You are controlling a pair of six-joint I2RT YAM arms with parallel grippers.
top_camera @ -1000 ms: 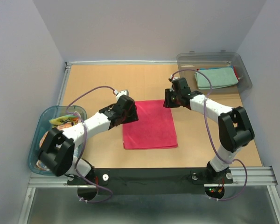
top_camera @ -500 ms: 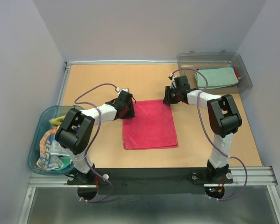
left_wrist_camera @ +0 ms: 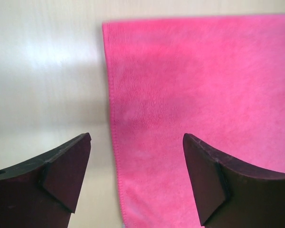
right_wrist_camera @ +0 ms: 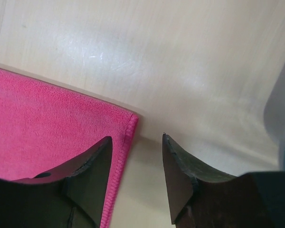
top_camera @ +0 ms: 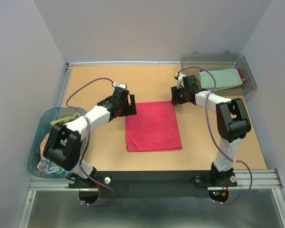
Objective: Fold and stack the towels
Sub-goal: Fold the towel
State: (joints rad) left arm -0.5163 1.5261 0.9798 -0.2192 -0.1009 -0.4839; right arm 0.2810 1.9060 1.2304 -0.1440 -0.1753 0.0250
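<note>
A magenta pink towel (top_camera: pixel 153 126) lies flat and folded on the table's middle. My left gripper (top_camera: pixel 128 105) hangs over its far left corner. In the left wrist view that gripper (left_wrist_camera: pixel 137 137) stands wide open, astride the edge of the pink towel (left_wrist_camera: pixel 204 95), holding nothing. My right gripper (top_camera: pixel 175 97) is at the far right corner. In the right wrist view it (right_wrist_camera: pixel 137 137) is open, one finger over the pink towel (right_wrist_camera: pixel 47 123) and the other over bare table. A folded teal towel (top_camera: pixel 220 78) lies in the clear bin (top_camera: pixel 248 80).
A blue-rimmed tub (top_camera: pixel 37 137) at the left edge holds crumpled towels (top_camera: pixel 48 164), partly hidden by the left arm. The clear bin stands at the back right corner. A metal rail (top_camera: pixel 256 178) runs along the near edge.
Both grippers have opened at the pink towel's far corners, the left one much wider. The left arm's elbow has swung. The pink towel has stayed flat.
</note>
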